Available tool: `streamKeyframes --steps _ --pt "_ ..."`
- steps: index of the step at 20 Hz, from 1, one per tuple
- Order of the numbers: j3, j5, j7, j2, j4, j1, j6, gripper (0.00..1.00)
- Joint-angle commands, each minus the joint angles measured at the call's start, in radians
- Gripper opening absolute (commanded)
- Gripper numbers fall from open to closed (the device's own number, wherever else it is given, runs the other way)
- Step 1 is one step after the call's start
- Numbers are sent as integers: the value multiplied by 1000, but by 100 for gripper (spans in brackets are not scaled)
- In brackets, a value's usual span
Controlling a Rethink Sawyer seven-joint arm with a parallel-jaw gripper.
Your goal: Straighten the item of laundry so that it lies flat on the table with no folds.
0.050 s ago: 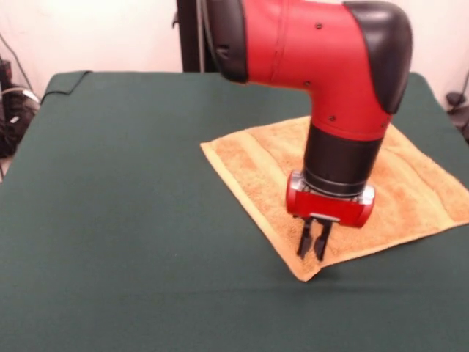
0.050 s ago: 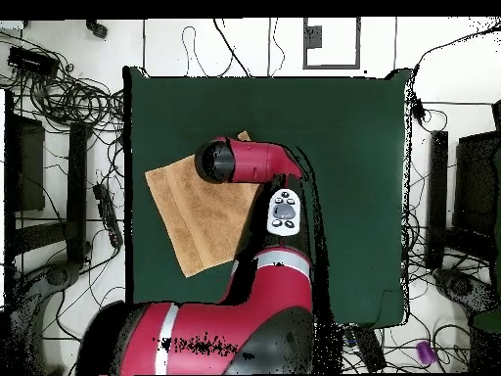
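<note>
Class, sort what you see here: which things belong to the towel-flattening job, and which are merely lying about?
Job:
- towel
- table
- gripper, fingers close together, at the towel's near corner

Lying about:
- cables on the floor beside the table
- small purple object on the floor

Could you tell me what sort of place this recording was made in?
Probably a robotics lab: a red and black arm works a towel on a table draped in green cloth, with tangled cables on the floor around it.
</note>
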Motion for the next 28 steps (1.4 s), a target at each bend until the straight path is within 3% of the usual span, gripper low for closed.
streamKeyframes --steps 1,13,14,22,28 --pt "126 -48 -24 33 29 -77 -36 0" --pt "167 -101 -69 -11 23 -124 37 0" --pt "156 -113 -44 -12 24 -117 15 100" --pt "115 -150 11 -33 31 -81 -18 100" --pt "156 -157 4 -38 43 -106 -13 100"
